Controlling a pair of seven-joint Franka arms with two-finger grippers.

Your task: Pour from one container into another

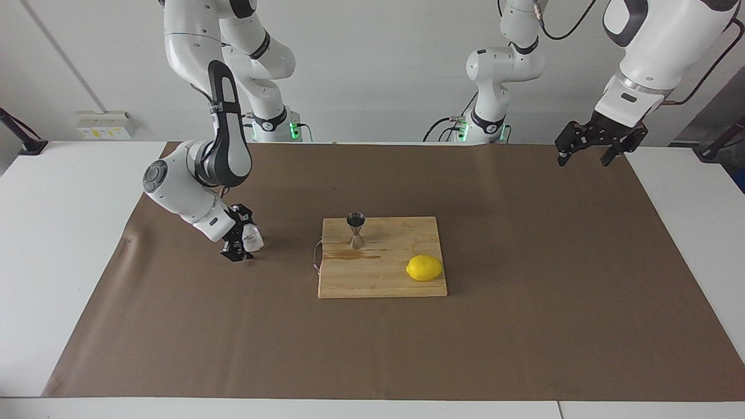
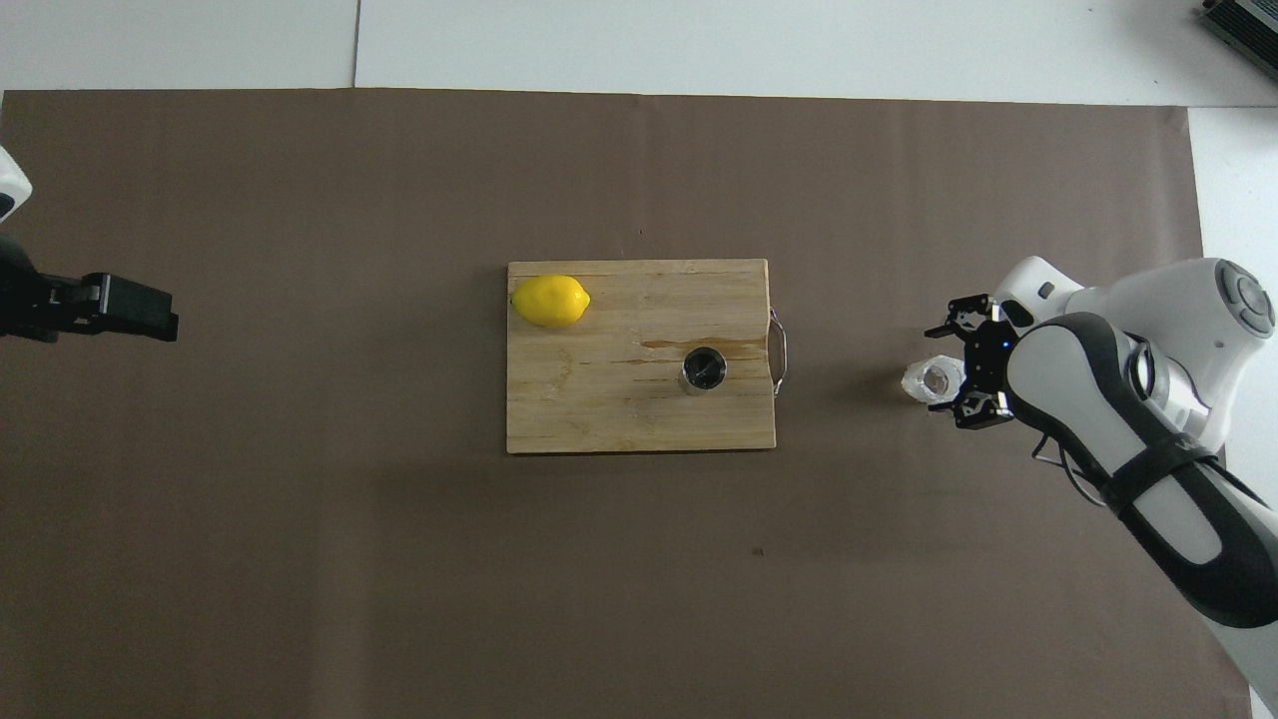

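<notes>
The clear glass cup (image 1: 254, 237) (image 2: 928, 380) rests on the brown mat, beside the cutting board toward the right arm's end of the table. My right gripper (image 1: 239, 240) (image 2: 954, 375) is low at the cup and open, one finger on each side of it. The steel jigger (image 1: 355, 230) (image 2: 704, 369) stands upright on the wooden cutting board (image 1: 384, 282) (image 2: 599, 409), near its handle end. My left gripper (image 1: 586, 156) (image 2: 135, 308) hangs open and empty above the mat's edge at the left arm's end, waiting.
A yellow lemon (image 1: 424, 267) (image 2: 550, 301) lies on the board's corner farthest from the robots, toward the left arm's end. A dark wet streak (image 1: 352, 256) marks the board by the jigger. The brown mat (image 1: 524, 326) covers the white table.
</notes>
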